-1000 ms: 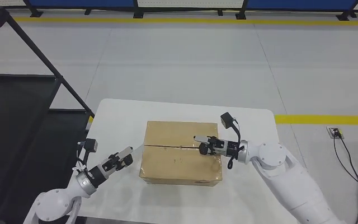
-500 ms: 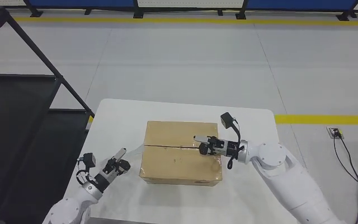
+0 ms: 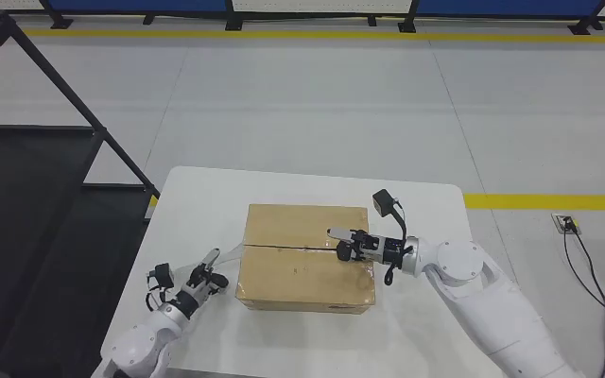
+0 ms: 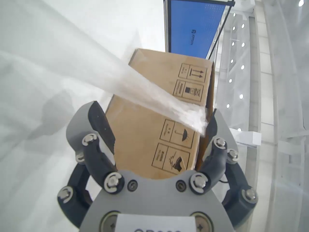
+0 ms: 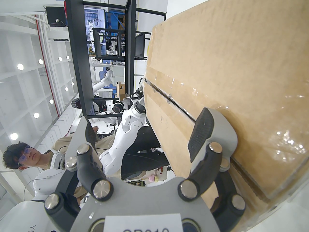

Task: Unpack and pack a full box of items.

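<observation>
Closed cardboard box (image 3: pixel 302 274) mid-way on the white surface (image 3: pixel 416 208), taped seam (image 3: pixel 284 248) running 9 to 3 o'clock; right gripper (image 3: pixel 337 243), jaws apart, sits on the seam's 3 o'clock end, while left gripper (image 3: pixel 214 268), jaws apart, hangs off the box's 8 o'clock corner.

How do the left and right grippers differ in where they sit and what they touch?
The left gripper is off the box, beside its end; the right gripper lies over its top, one finger on the cardboard by the seam. A tape strip runs to the left gripper; the right has none. Both are open.
</observation>
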